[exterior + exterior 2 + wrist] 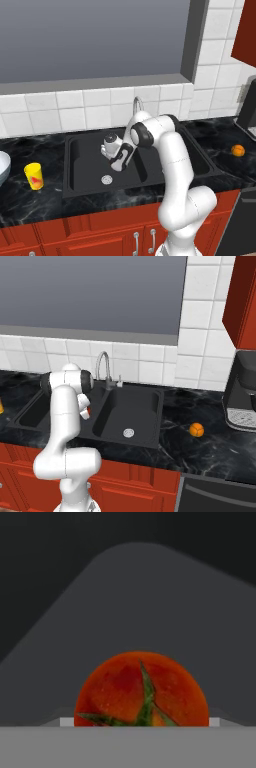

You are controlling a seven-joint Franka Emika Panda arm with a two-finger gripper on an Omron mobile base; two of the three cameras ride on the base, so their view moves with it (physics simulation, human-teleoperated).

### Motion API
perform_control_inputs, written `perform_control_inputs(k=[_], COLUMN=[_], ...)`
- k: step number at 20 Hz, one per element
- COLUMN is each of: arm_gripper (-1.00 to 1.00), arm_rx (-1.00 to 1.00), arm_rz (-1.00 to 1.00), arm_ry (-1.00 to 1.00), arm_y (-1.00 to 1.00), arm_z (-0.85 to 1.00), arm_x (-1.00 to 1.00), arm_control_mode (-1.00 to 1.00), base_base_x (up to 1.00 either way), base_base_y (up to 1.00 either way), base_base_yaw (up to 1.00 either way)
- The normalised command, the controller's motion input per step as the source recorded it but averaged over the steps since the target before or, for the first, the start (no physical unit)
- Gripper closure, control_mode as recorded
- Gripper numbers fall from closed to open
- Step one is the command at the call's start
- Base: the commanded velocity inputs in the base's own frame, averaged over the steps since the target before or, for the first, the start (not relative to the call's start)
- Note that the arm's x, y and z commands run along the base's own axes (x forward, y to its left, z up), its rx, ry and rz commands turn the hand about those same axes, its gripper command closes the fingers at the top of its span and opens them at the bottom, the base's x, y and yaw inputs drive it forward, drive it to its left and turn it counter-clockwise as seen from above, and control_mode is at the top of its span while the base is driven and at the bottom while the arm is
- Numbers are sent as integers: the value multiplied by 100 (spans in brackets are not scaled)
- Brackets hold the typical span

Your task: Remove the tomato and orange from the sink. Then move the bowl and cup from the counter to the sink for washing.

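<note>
The tomato (141, 689), dark red with a green stalk, fills the lower middle of the hand view. It spans the whole gap between the jaws, so my gripper (119, 162) is shut on it. My hand is down in the left basin of the black sink (85, 167). A red sliver of the tomato (88, 412) peeks out beside my forearm. The orange (238, 149) lies on the counter right of the sink. The yellow cup (34, 176) stands on the counter to the left. Beside it, the pale bowl (2, 167) is cut off by the frame's left edge.
The curved steel faucet (137, 104) rises behind the sink's divider, close to my elbow. A dark coffee machine (243, 393) stands at the counter's far right. Red cabinet doors (100, 235) run below the counter edge. The right basin (135, 406) holds nothing but its drain.
</note>
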Motion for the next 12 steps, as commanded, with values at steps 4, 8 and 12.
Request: perform_control_inputs(k=[4, 8, 12], arm_gripper=[100, 100, 100], arm_rx=[1, 1, 4], arm_rz=[0, 0, 0], arm_ry=[-4, -3, 0], arm_y=[3, 3, 3], arm_z=[4, 8, 10], arm_x=[-12, -12, -15], arm_control_mode=[-100, -100, -100], base_base_x=[0, 0, 0], base_base_y=[0, 0, 0], base_base_yaw=[0, 0, 0])
